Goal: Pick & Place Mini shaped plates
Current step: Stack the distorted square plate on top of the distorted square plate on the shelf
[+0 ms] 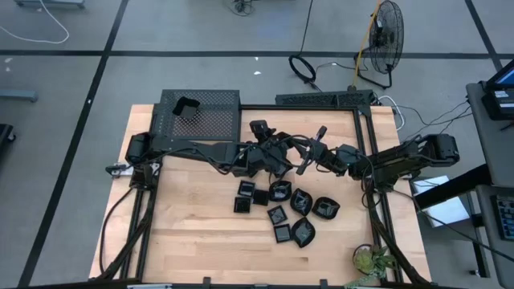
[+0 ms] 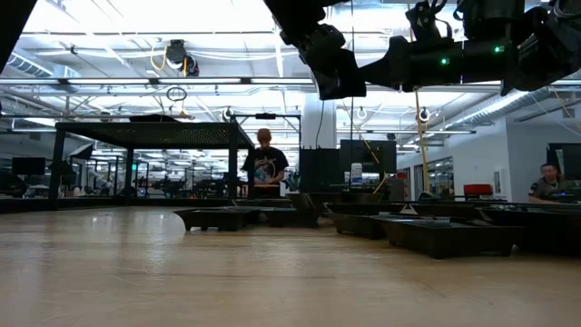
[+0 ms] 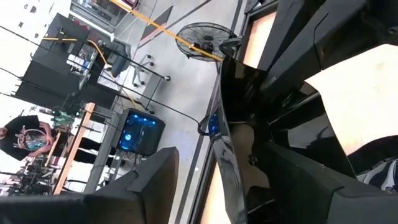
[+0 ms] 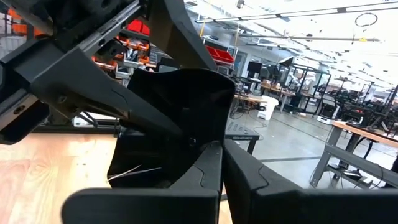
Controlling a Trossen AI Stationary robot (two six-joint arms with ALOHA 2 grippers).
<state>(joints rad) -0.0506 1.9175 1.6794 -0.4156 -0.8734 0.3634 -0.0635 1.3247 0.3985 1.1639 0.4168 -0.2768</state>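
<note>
Both pincers met above the middle of the desk [image 1: 193, 241], nearer its far edge. The right pincer [image 4: 221, 163] was pressed together on the rim of a glossy black mini plate [image 4: 180, 118], which the spread left pincer [image 3: 249, 155] straddled. The other mini shaped plates [image 1: 281, 210] lay clustered on the desk just below, near the middle; one sat on the mesh rack [image 1: 201, 116] at the far-left corner. If the right pincer let go before the left closed, the slick plate would probably drop onto the cluster. Overhead, tangled arms hid the actual contact.
</note>
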